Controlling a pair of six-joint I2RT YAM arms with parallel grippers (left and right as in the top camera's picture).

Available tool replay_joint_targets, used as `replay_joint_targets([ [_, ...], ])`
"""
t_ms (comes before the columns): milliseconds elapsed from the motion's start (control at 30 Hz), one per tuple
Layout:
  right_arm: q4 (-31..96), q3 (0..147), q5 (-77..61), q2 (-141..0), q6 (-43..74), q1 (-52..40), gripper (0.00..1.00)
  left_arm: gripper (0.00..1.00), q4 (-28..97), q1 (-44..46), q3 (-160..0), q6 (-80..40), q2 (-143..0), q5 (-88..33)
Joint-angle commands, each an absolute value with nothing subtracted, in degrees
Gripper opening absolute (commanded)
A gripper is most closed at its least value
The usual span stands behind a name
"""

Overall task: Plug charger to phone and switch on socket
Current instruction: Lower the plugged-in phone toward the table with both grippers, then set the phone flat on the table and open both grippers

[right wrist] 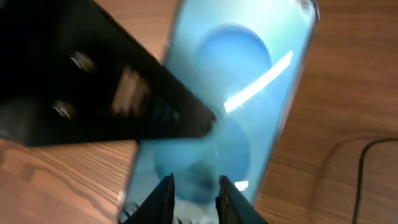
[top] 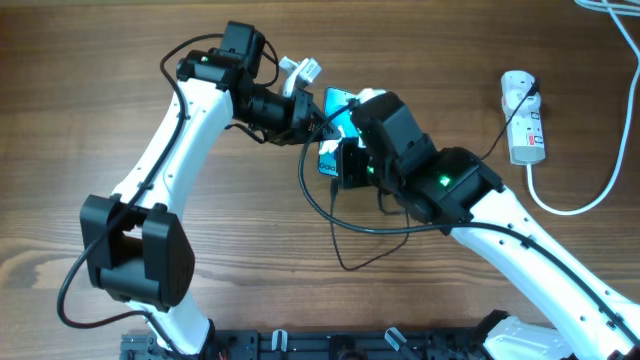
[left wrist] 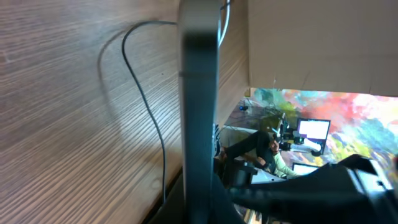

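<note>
The phone (top: 337, 102) with its cyan screen is held off the table at the centre, tilted. My left gripper (top: 308, 118) is shut on it; in the left wrist view the phone (left wrist: 199, 93) rises edge-on from the jaws (left wrist: 199, 208). In the right wrist view the screen (right wrist: 249, 81) fills the middle of the frame. My right gripper (right wrist: 196, 183) hovers over the phone's lower end, its fingers a little apart with nothing seen between them. The charger cable (top: 345, 262) loops on the table below the phone; its tip is hidden. The socket (top: 525, 125) lies at the far right.
A thick white cord (top: 580, 205) curves from the socket toward the right edge. The thin cable (left wrist: 146, 99) lies on the wood left of the phone, and also at the right (right wrist: 364, 168). My left finger (right wrist: 93, 81) crosses the screen's upper left.
</note>
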State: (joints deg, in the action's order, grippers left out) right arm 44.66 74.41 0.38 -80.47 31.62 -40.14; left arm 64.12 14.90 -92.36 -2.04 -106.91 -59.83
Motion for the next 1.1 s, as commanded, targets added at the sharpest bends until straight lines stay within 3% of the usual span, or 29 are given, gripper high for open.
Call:
replay_joint_targets([
  [0, 45.8, 75.4, 1.0, -80.7, 31.7, -40.2, 0.39, 0.04, 63.9, 12.2, -92.2, -1.8, -105.3, -60.4],
  [33, 45.9, 75.4, 0.2, -80.7, 31.7, -40.2, 0.48, 0.04, 63.9, 11.6, -92.2, -1.8, -105.3, -58.6],
  [100, 46.2, 75.4, -0.7, -80.7, 34.1, -40.2, 0.82, 0.04, 64.1, 11.1, -92.2, -2.0, -105.3, -53.6],
  [200, 47.0, 75.4, -0.7, -80.7, 36.8, -40.2, 0.99, 0.04, 65.0, 11.1, -92.1, -2.2, -105.3, -47.9],
  [367, 47.9, 75.3, -0.8, -80.7, 39.7, -40.2, 1.0, 0.04, 64.9, 11.7, -89.6, -5.2, -105.6, -40.3],
  [1067, 50.6, 75.3, -8.1, -80.8, 40.7, -40.2, 1.0, 0.04, 40.7, 16.4, -77.1, -14.7, -115.0, -35.9],
])
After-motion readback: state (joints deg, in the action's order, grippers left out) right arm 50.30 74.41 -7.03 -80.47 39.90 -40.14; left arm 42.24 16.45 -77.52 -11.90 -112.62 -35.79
